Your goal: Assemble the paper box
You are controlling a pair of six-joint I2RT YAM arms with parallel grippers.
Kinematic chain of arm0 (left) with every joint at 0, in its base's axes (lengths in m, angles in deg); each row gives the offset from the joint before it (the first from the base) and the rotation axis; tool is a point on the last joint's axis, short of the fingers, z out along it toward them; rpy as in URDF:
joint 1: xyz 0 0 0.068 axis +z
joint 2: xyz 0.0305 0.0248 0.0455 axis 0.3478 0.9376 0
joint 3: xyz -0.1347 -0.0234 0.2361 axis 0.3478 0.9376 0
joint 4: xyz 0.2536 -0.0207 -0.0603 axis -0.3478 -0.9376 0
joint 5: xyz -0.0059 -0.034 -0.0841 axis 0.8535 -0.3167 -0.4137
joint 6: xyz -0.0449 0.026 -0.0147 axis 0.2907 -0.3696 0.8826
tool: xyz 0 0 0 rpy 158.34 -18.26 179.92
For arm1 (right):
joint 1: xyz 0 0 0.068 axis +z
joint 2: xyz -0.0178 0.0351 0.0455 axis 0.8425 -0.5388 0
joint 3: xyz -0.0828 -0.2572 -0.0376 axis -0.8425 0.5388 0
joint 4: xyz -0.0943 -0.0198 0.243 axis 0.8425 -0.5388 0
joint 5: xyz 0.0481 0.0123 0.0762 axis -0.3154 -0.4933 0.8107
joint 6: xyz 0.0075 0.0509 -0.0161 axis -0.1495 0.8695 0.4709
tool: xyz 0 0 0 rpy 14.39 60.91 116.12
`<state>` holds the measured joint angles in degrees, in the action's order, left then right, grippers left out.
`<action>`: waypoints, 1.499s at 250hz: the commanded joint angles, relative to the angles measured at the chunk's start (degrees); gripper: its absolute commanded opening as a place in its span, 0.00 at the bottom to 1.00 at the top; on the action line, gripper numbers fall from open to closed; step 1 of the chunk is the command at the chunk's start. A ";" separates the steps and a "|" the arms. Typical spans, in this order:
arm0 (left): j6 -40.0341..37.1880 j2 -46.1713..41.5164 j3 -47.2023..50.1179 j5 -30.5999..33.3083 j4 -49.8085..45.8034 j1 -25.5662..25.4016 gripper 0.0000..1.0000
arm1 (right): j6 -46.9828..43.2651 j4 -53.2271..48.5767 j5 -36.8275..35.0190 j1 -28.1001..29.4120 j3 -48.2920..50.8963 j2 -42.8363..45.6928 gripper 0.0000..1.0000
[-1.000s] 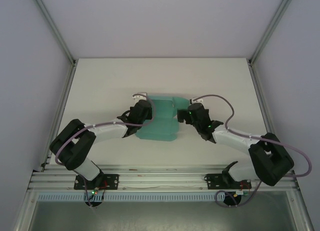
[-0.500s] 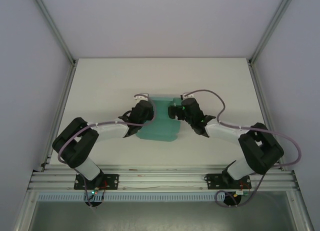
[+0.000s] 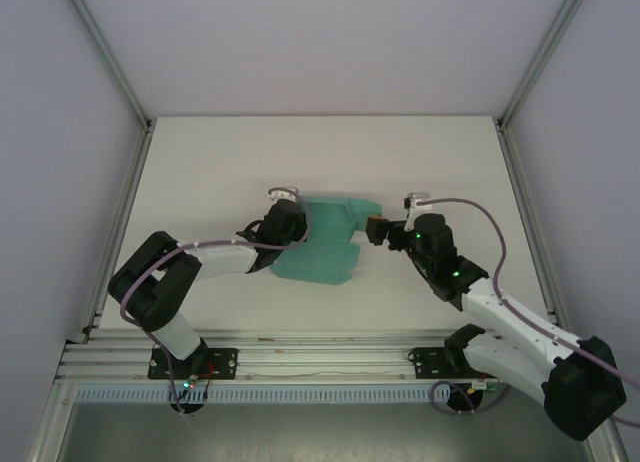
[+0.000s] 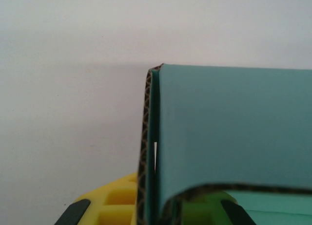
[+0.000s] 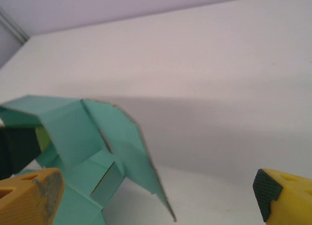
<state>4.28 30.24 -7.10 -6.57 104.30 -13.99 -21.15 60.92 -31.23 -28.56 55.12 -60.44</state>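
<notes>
Two grippers are at work on the table (image 3: 220, 162), one on either side of the paper box (image 3: 322, 244); the box lies near the middle of the table as a partly folded teal-green card, its lower panel flat on the surface and its far panels raised. The left gripper (image 3: 292, 230) sits at the box's left edge and is clamped on it; in the left wrist view the left gripper (image 4: 156, 205) has a yellow finger on either side of a folded wall of the paper box (image 4: 234, 127), whose corrugated cut edge runs upright between them. The right gripper (image 3: 377, 228) stands just beside the box's right edge, apart from it and not touching. In the right wrist view the right gripper (image 5: 157, 191) is spread wide with nothing between its fingers (image 5: 34, 193); the paper box (image 5: 92, 137) appears there at lower left, with one panel arched over and a pointed flap tilted down toward the table.
</notes>
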 commanded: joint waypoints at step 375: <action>-3.02 -1.80 3.56 -6.49 2.39 3.06 0.00 | -17.77 -2.18 43.02 -2.95 -16.53 -31.57 0.68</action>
<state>2.55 28.01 -2.07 -14.15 107.32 -10.87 -38.04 56.85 14.16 -32.06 40.21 -91.41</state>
